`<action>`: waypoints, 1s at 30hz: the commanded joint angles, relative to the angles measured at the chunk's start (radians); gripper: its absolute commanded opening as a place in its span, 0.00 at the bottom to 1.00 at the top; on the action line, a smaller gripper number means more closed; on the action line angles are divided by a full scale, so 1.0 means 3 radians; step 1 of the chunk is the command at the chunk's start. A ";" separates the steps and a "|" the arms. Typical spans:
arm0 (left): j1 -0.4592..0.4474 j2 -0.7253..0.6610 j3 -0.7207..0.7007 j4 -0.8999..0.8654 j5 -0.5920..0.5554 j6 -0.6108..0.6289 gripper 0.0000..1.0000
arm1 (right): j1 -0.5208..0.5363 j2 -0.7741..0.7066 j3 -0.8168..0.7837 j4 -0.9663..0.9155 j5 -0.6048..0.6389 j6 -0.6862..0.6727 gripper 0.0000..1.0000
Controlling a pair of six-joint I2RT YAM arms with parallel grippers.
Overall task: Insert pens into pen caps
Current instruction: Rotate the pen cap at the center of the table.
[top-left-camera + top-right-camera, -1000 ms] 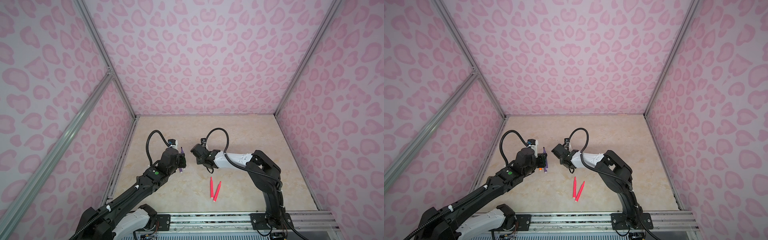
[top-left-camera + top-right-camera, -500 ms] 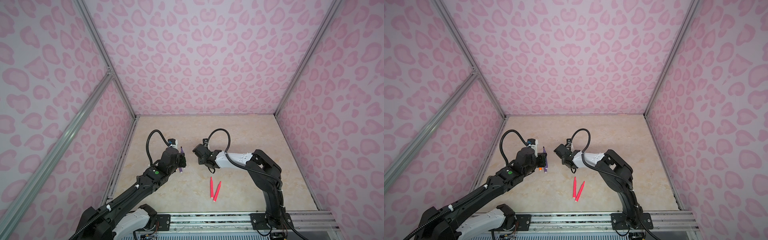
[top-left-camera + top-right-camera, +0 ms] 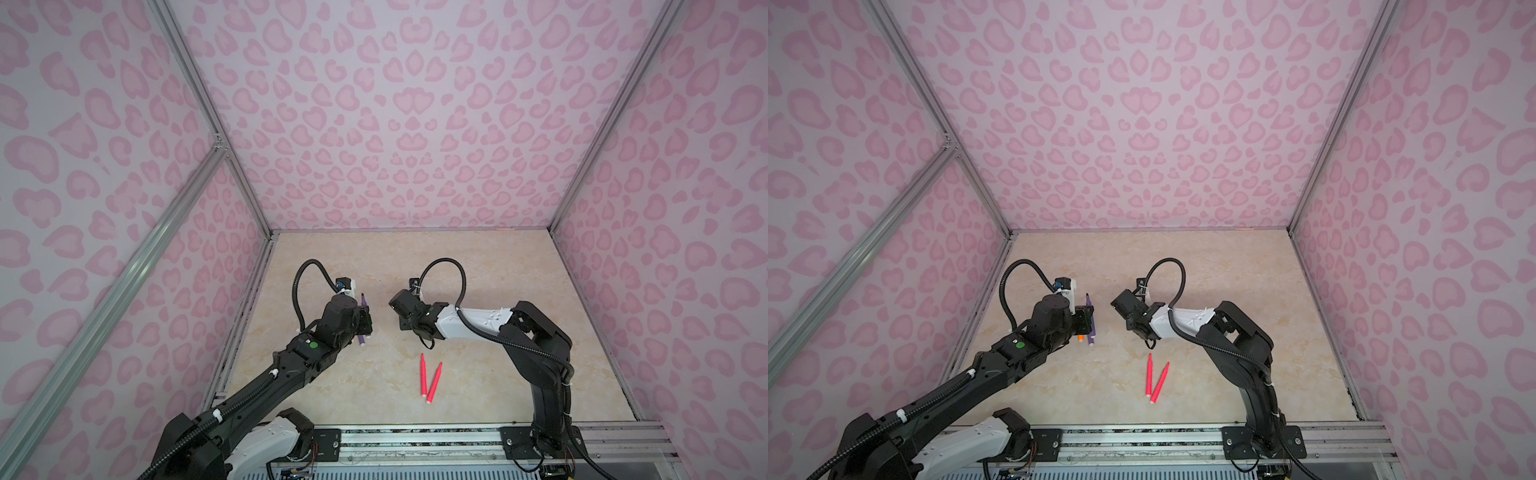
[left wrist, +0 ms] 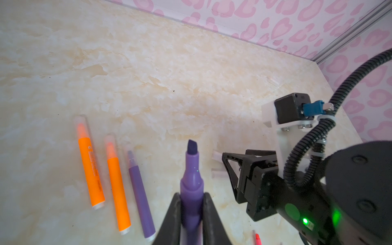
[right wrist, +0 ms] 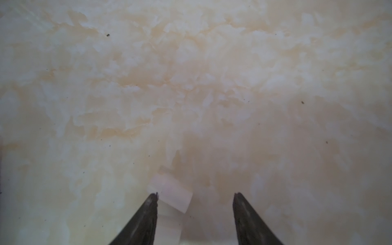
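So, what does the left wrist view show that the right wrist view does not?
Only the left wrist view: the left gripper shut on an uncapped purple chisel-tip marker pen; two orange marker pens and a second purple pen, all capped, lying side by side; pink patterned walls.
Only the right wrist view: the gap inside the open right gripper, with a clear plastic tube cap beside one fingertip.
Both: the beige marbled tabletop, the right gripper, faint clear caps.
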 commanded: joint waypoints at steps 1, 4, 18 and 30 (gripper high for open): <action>-0.0003 -0.0008 0.0050 0.0023 -0.0028 0.0001 0.03 | 0.0013 0.0007 -0.0029 0.0043 0.0042 0.0031 0.59; -0.0002 -0.0010 0.0050 0.0021 -0.0023 0.0001 0.03 | 0.0016 0.0038 -0.0027 0.0054 0.0041 0.0041 0.57; 0.0000 -0.0056 0.0040 0.0008 -0.0045 -0.0004 0.03 | -0.0051 0.0103 -0.0044 0.0052 0.0078 0.0083 0.50; 0.0001 -0.0046 0.0044 0.0004 -0.0015 -0.0024 0.03 | -0.0167 0.0195 -0.0023 0.0101 -0.0017 0.0067 0.51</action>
